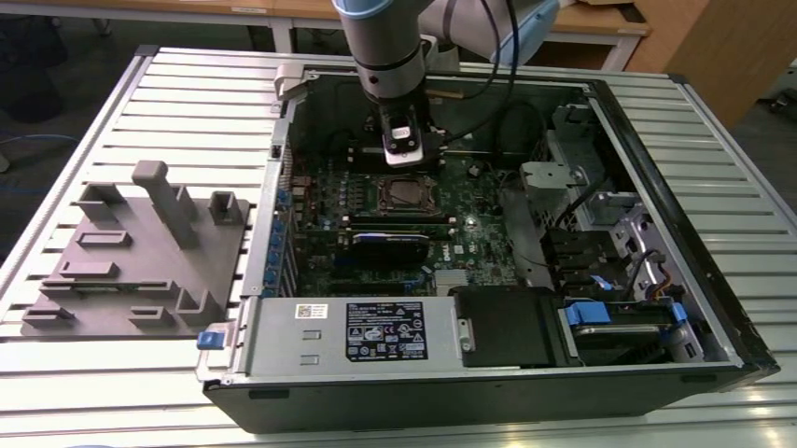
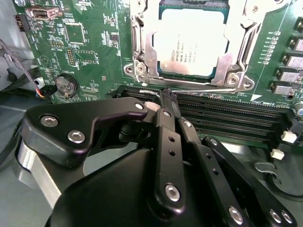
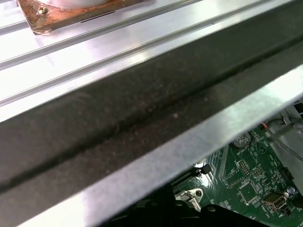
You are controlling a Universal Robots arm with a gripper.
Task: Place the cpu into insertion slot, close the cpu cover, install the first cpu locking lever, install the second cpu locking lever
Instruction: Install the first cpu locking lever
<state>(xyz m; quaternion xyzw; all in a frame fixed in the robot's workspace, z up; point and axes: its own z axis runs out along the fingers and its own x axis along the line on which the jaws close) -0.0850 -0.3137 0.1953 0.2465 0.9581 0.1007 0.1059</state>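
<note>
I see the silvery-grey square cpu (image 2: 189, 42) seated in the dark-framed square insertion slot (image 2: 187, 77) on the green motherboard (image 2: 90, 42). The grey metal cpu cover frame (image 2: 142, 52) lies flat over it. The black pincer (image 2: 168, 96) is pressed together, its tips at the thin wire locking lever (image 2: 203, 86), between the slot and the long black memory slots (image 2: 222, 113). I cannot tell whether they touch the lever.

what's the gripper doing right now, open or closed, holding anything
gripper: closed, fingertips together right at the thin locking lever beside the cpu; whether it actually pinches the lever cannot be told.
</note>
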